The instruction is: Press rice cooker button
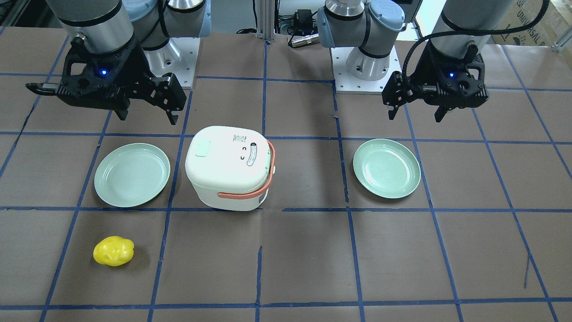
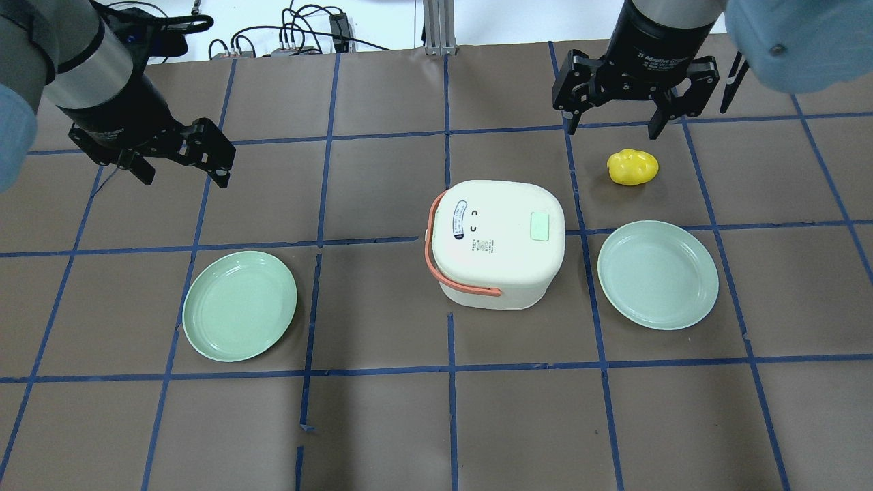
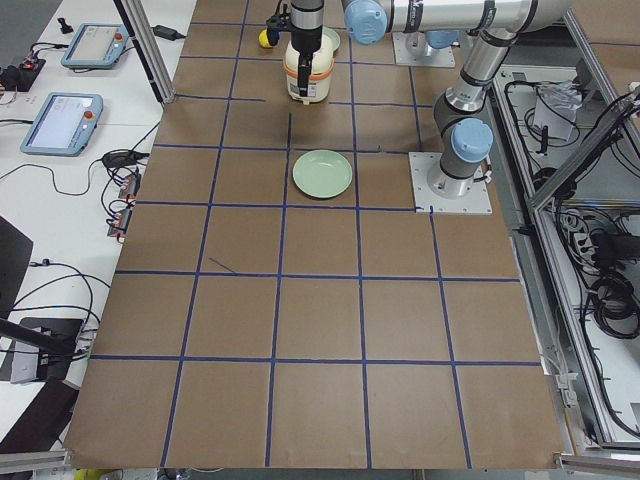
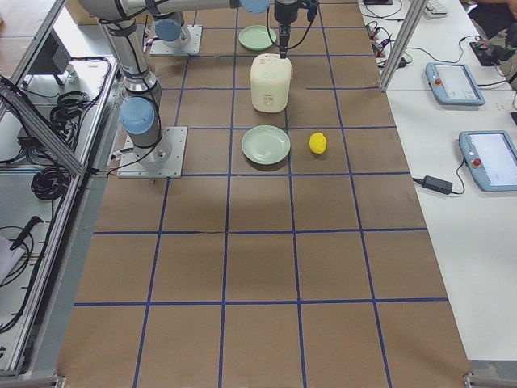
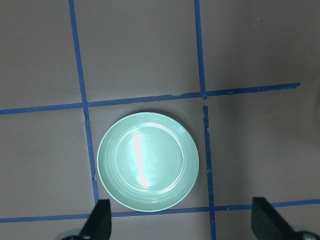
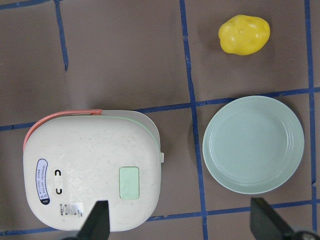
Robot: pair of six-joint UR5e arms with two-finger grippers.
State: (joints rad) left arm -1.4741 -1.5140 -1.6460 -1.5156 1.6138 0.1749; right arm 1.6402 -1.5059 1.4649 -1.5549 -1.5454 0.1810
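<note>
The white rice cooker [image 2: 498, 242] with an orange handle stands mid-table, lid shut. Its pale green button [image 2: 540, 225] is on the lid, on the side toward my right arm. The cooker [image 1: 230, 167] and button [image 1: 203, 149] also show in the front-facing view. My right gripper [image 2: 610, 112] hovers open and empty beyond the cooker, above the table. In the right wrist view the button [image 6: 129, 182] lies just above and right of one fingertip [image 6: 98, 220]. My left gripper [image 2: 174, 153] is open and empty, far to the cooker's left.
A green plate [image 2: 658, 274] lies right of the cooker and another green plate [image 2: 240, 305] lies to its left, below my left gripper. A yellow potato-like object [image 2: 633, 167] lies on the table near my right gripper. Brown table covering with blue tape grid.
</note>
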